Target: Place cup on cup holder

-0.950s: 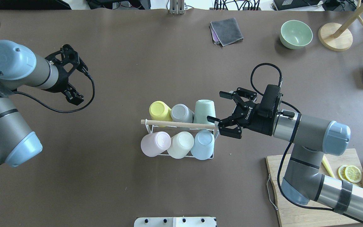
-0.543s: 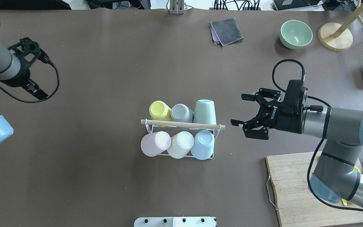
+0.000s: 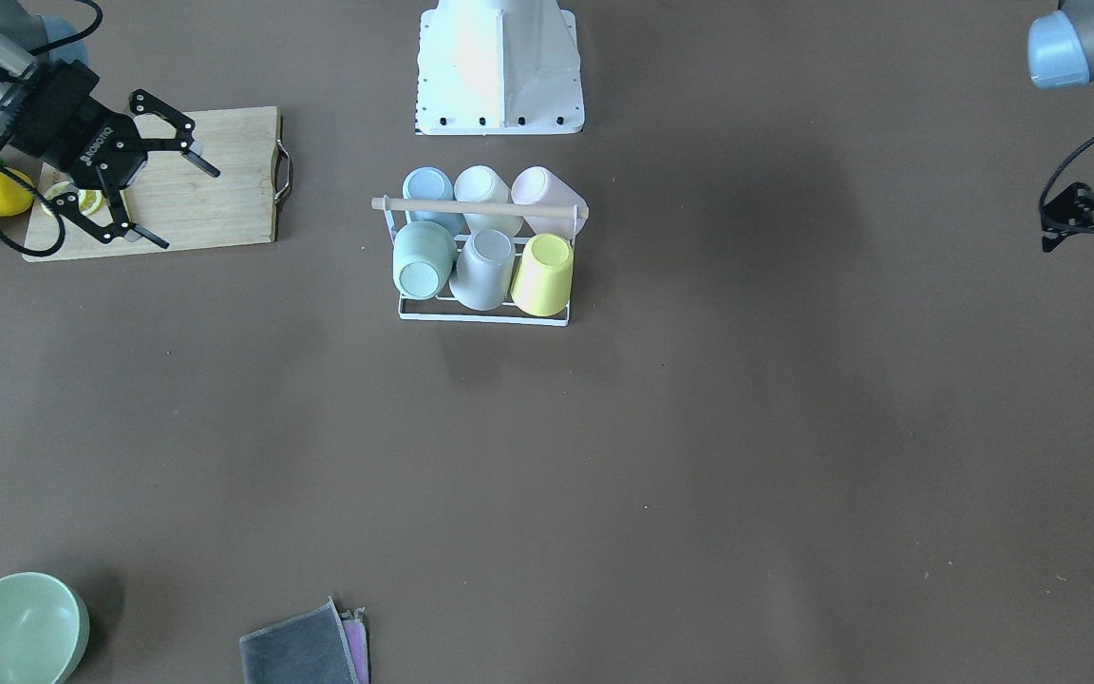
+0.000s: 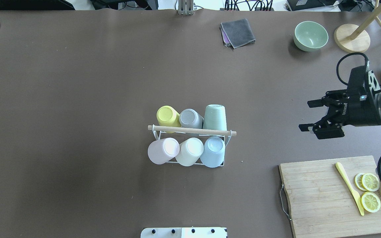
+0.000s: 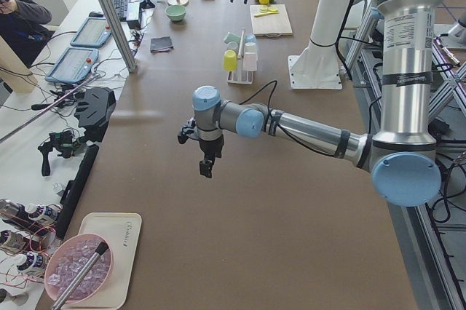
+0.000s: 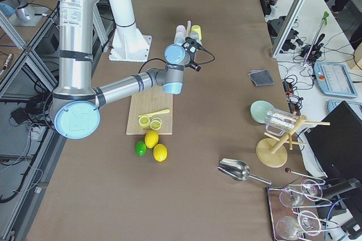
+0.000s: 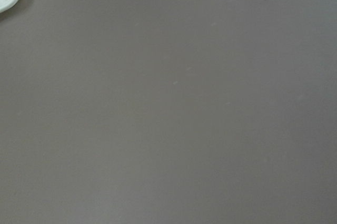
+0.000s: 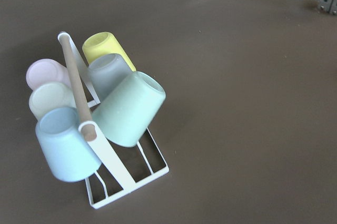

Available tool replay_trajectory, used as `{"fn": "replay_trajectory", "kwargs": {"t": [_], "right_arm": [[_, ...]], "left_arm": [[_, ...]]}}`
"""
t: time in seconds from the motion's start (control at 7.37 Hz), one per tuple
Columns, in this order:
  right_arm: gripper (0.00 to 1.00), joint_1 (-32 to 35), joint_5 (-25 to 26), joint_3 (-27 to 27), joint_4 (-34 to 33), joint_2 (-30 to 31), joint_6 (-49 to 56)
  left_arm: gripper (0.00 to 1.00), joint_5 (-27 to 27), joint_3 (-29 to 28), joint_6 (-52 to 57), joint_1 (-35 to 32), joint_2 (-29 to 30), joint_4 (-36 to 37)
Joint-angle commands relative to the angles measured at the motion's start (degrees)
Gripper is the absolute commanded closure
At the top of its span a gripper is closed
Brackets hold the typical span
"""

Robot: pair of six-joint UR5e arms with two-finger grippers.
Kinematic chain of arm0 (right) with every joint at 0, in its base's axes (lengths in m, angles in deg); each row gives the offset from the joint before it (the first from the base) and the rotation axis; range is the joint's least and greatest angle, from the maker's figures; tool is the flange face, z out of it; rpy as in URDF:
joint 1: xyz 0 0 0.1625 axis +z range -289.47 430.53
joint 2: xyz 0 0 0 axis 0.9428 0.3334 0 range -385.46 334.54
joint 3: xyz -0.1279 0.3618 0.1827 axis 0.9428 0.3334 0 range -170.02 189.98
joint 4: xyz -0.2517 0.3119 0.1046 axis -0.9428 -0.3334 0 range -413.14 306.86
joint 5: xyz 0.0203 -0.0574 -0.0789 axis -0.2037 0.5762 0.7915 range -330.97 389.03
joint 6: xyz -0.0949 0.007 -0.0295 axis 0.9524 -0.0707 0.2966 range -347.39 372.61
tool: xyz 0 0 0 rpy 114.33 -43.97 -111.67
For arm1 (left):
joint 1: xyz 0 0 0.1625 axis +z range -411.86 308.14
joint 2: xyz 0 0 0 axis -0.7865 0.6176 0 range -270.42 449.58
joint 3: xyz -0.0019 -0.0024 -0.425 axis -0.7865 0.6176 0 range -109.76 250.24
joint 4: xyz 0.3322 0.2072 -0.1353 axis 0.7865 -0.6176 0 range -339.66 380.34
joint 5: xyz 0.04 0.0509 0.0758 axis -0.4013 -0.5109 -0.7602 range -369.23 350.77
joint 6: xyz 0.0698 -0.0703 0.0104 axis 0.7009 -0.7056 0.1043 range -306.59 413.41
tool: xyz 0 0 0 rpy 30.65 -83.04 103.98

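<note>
Small white wire cup holder [image 4: 190, 131] with a light wooden rod handle, standing at the middle of the brown worktop [image 4: 78, 99]. The mint-green plastic cup [image 4: 215, 117] sits tilted and mouth-down at the right end of the cup holder's far row, just beside a grey plastic cup [image 4: 190, 118]. Right pincer [image 4: 305, 115]: spread wide, empty, near the worktop's right edge, well apart from the cup holder. Left pincer [image 5: 205, 168]: over the worktop toward its left edge; spread wide, empty.
</note>
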State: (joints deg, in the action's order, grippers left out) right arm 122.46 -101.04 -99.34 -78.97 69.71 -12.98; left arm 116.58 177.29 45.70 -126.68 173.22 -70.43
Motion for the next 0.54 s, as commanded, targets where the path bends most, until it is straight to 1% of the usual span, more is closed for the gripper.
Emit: {"fn": "replay_trajectory", "kwargs": {"t": [0.0,0.14,0.27,0.41], "right_arm": [[0.0,7.5,-6.5,-0.3,-8.4,4.8,0.6],[0.0,9.2,-6.9,-0.3,-13.1,6.9,0.7],[0.0,10.5,-6.6,-0.3,-16.7,8.5,0.7],[0.0,12.8,-5.4,0.1,-22.1,10.0,0.7]], "left_arm": [[0.01,2.3,0.6,0.1,-12.9,-6.4,0.1],[0.01,2.2,-0.2,0.1,-14.8,-6.5,0.2],[0.01,2.1,-0.4,0.1,-14.8,-6.6,0.1],[0.01,2.2,-0.9,0.0,-14.8,-6.5,0.1]]}}
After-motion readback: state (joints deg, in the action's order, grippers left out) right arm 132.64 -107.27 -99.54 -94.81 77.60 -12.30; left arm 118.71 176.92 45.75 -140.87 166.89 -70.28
